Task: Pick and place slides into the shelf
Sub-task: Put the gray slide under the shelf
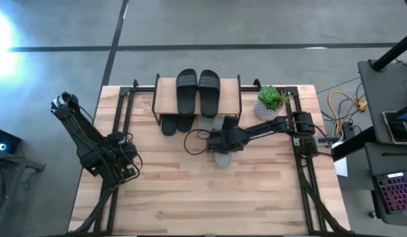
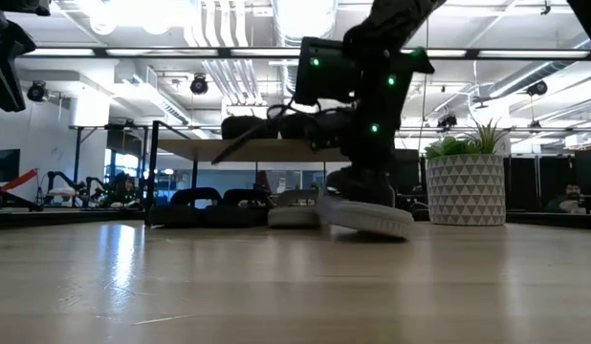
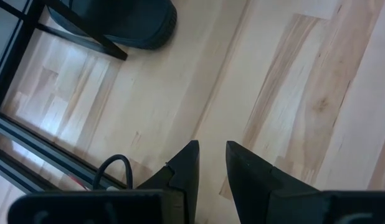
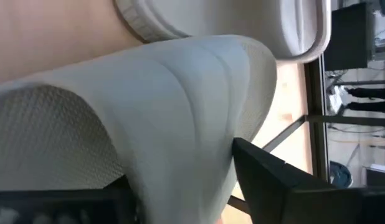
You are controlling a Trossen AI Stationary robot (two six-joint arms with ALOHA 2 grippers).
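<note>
Now, held slide: a pale grey-green slide [image 1: 221, 157] hangs in the right tool [image 1: 224, 140], just in front of the shelf [image 1: 165, 96] on its right side; in the low view one end touches or nearly touches the worktop [image 1: 190, 191] and the other end is lifted.
Long axis: it runs from the front of the worktop toward the shelf, so the slide already points at the lower level.
Way to go: the free place under the top board lies just behind the slide, beside its twin [image 1: 208, 123], which sits partly under the board.
Other slides: one black pair [image 1: 197, 91] lies on the top board; another black pair [image 1: 175, 123] is under it on the left.
Nearer arm: the right arm, which reaches across from the right side past the potted plant [image 1: 271, 100].
Right tool: its fingers [image 4: 286, 180] are loosening around the wide strap of the grey-green slide, as the right wrist view shows.
Left tool [image 3: 210, 163]: it waits over bare wood at the left of the worktop, well apart from the shelf; its fingers stand slightly apart and hold nothing.
Judgement: the next move probably is to let go of the slide and grip it anew.
</note>
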